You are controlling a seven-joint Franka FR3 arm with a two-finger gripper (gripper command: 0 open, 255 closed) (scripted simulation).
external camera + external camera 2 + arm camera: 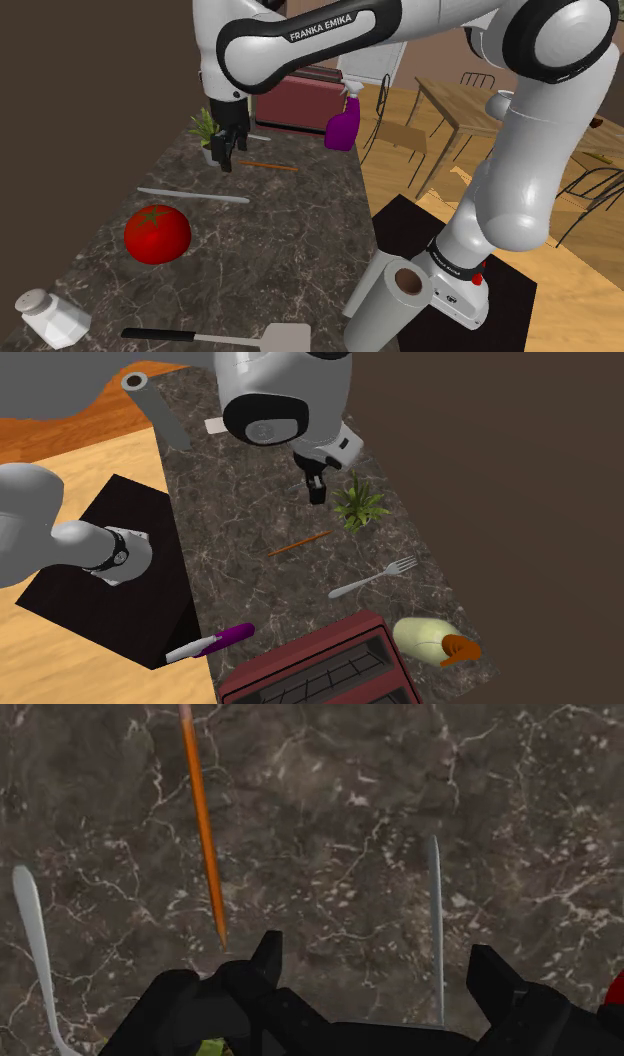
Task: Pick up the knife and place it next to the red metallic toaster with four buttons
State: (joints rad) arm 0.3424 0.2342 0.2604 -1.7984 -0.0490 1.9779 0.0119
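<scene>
Knife (437, 934) lies flat on the dark marbled bench (300, 230), below the gripper (385, 964) and untouched. Gripper hovers with fingers spread wide; the knife sits inside the gap, close to one finger. Orange pencil (205, 834) lies just outside the other finger. Red toaster (300, 100) stands well beyond.

White Franka arm (540, 150), all-black claw (225, 158)
Glossy white rounded shells meet at dark joint bands; one black band bears white "FRANKA EMIKA" lettering (320, 27); the base collar (450, 262) is black with a small red mark; the claw's two fingers (265, 954) are blocky and angular.
</scene>
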